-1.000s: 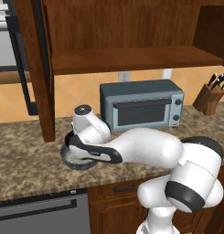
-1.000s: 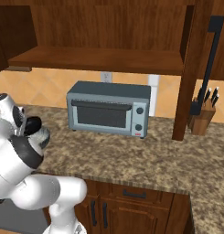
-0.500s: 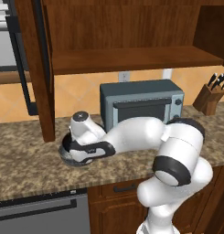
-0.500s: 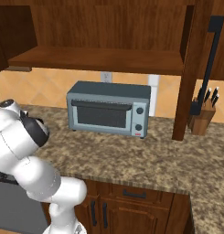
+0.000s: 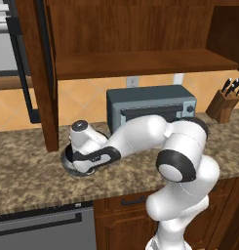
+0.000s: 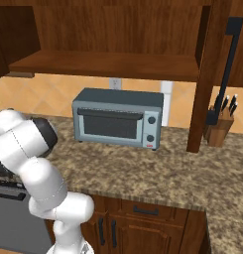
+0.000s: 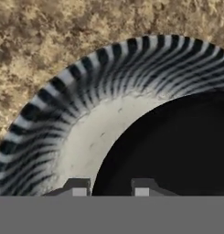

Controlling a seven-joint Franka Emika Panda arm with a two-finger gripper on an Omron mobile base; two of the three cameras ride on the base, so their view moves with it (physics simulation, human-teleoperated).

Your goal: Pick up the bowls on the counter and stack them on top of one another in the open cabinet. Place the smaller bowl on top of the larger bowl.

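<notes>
Tool (image 7: 111,187): down low over the bowls at the left of the bench; hand view shows the two dark tips a narrow gap apart, straddling the black bowl's rim; whether they press it I cannot tell
Black bowl (image 7: 177,146): sits inside the grey bowl, nested within its rim, dark interior with nothing visible in it
Grey bowl (image 5: 68,157): on the bench just right of the cabinet door's lower edge, mostly covered by the robot's wrist in the left base view; hand view shows a pale floor and a wall with dark and light radial streaks
Bench (image 5: 28,180): brown-and-tan speckled stone, runs the full width of both base views; bowls rest on it, not lifted
Cabinet (image 5: 140,61): dark red-brown, hangs above the bench, plank shelf bare in what shows of it; door (image 5: 40,73) stands open at left, hanging above the bench
Toaster oven (image 6: 118,117): grey-blue, against the back wall, under the shelf, near the bowls but apart from them
Knife block (image 6: 221,130): far right end of the bench, well apart from the bowls
Arm: folded down and leftward from the base, elbow high, wrist level with the bench top
</notes>
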